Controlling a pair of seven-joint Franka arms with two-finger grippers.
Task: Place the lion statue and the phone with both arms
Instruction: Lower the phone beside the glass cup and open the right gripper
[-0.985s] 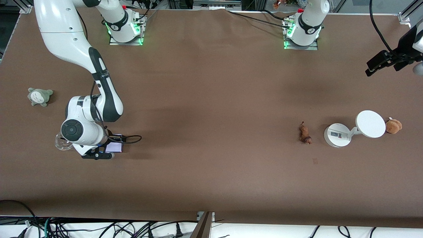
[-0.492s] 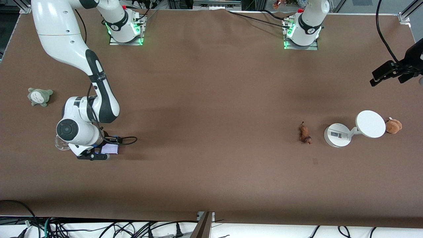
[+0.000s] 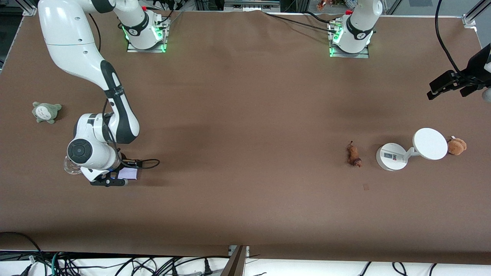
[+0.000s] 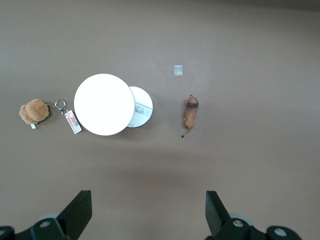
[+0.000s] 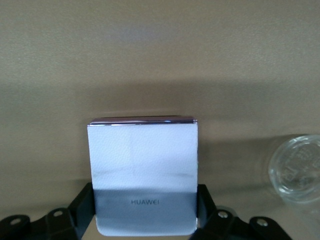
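Note:
The phone [image 3: 128, 173], a pale lavender-white rectangle, is gripped in my right gripper [image 3: 119, 177], low over the table toward the right arm's end. In the right wrist view the fingers [image 5: 82, 205] press both sides of the phone [image 5: 143, 165]. The lion statue [image 3: 354, 154], small and reddish-brown, lies on the table toward the left arm's end, beside the white stand. It also shows in the left wrist view [image 4: 190, 111]. My left gripper [image 3: 447, 89] is open and empty, high over the table edge at the left arm's end; its fingers [image 4: 80, 212] stand wide apart.
A white round-based stand [image 3: 391, 156] with a disc [image 3: 430, 143] stands beside the lion; a tan-brown plush [image 3: 456, 146] lies beside the disc. A grey-green plush [image 3: 46, 112] and a clear glass piece [image 3: 71, 166] lie near the right gripper.
My right gripper has moved a little toward the right arm's end of the table with the phone in it. My left gripper has shifted slightly and stays open.

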